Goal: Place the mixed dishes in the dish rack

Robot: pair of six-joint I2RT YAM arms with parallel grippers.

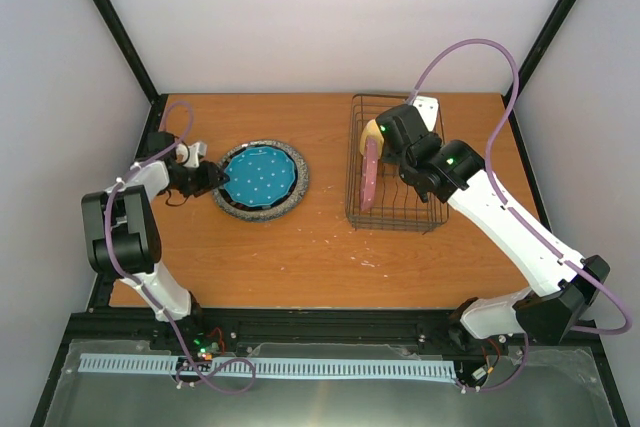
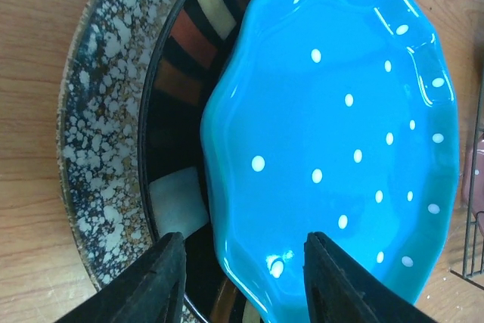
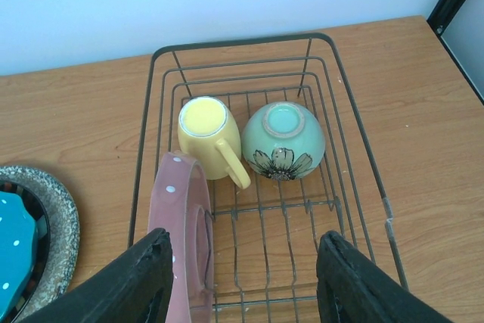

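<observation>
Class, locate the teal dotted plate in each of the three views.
Top external: teal dotted plate left of centre.
Left wrist: it fills the middle and right.
Right wrist: a sliver at the bottom-left corner.
Shared landmark: the grey speckled plate under it.

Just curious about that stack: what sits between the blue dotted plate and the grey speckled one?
A dark plate with a striped rim; the left wrist view shows it.

on the table (image 1: pixel 320 257), top plate (image 1: pixel 258 176) lies on middle plate (image 2: pixel 178 66) on bottom plate (image 2: pixel 98 126), left of the dish rack (image 3: pixel 242 41). in the rack: mug (image 3: pixel 206 135) left of bowl (image 3: pixel 283 141), at the rear; upright plate (image 3: pixel 181 232) before the mug.
</observation>
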